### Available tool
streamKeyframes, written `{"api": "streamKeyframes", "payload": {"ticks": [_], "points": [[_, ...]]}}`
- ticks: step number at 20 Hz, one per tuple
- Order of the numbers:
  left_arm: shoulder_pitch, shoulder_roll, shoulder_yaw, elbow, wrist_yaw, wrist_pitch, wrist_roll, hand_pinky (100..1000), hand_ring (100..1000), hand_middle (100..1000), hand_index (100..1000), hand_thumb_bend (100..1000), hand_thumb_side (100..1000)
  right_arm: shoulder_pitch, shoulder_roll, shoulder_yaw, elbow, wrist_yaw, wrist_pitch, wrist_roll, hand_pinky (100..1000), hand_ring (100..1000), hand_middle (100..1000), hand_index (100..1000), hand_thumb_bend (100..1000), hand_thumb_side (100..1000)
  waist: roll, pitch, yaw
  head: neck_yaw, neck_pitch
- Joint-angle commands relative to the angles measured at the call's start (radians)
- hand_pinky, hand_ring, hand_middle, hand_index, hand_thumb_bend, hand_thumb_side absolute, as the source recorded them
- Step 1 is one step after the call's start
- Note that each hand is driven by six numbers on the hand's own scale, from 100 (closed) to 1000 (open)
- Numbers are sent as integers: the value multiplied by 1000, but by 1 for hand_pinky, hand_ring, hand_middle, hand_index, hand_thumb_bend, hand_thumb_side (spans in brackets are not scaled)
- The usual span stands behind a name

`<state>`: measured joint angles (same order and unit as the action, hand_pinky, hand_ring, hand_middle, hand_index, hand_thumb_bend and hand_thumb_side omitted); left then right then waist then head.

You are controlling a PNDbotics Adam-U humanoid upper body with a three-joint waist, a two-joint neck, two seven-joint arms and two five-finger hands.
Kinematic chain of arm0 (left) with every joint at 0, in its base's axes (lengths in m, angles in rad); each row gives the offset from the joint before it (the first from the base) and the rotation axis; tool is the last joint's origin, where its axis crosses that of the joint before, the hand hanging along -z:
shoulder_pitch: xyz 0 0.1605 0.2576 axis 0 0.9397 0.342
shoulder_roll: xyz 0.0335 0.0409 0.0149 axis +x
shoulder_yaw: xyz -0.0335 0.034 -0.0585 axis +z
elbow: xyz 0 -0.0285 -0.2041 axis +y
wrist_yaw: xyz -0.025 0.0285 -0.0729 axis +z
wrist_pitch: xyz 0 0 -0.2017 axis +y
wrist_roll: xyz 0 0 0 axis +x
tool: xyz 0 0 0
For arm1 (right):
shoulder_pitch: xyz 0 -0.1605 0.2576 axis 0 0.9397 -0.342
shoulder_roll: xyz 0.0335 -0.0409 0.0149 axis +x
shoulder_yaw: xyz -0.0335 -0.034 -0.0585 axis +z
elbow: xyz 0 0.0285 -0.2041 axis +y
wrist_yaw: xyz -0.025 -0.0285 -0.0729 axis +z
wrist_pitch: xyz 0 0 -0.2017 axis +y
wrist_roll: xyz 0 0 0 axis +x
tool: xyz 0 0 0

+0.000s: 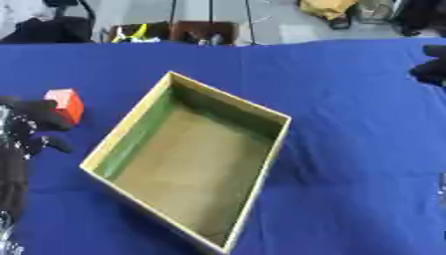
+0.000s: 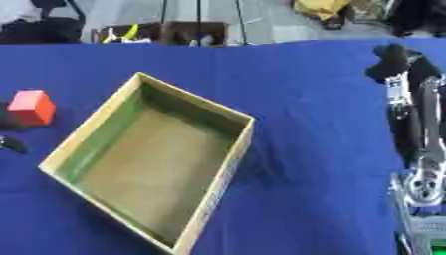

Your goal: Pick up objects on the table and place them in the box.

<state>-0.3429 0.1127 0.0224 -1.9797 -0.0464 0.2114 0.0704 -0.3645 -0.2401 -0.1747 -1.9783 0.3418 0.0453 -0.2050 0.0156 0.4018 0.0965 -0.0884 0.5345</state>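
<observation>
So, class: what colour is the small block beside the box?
Orange-red block, clearest in the right eye view, left of the box.

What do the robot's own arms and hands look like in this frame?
The left hand is black, with bulky dark fingers and silver flecks along the forearm. The right hand is also black; its forearm shows black struts, silver metal joints and a round silver fitting lower down.

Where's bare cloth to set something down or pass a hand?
Widest free patch: blue cloth between the box and the right hand. Another strip runs between the box's far corner and the table's far edge. Crowded on the left: red block and left hand sit close beside the box.
</observation>
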Motion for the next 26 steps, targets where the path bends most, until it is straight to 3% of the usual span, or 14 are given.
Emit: {"api": "streamKeyframes", "payload": {"ticks": [1,22,26], "points": [[-10,2,-2,-20,4,-1,-3,422,582,498,673,100,985,-7,-18,-1,-22,0,-3,0,713,649,528,749,521,1000,-2,-14,1,4,-5],[-13,5,7,-20,-1,-11,27,419,577,493,666,100,971,-2,-18,-4,-22,2,-1,-1,714,650,528,750,521,1000,-3,1,6,8,1],[-54,71,38,-20,-40,-41,72,419,579,502,681,100,880,3,-22,-5,-22,4,1,-2,714,650,528,749,521,1000,3,-6,8,2,5]]}}
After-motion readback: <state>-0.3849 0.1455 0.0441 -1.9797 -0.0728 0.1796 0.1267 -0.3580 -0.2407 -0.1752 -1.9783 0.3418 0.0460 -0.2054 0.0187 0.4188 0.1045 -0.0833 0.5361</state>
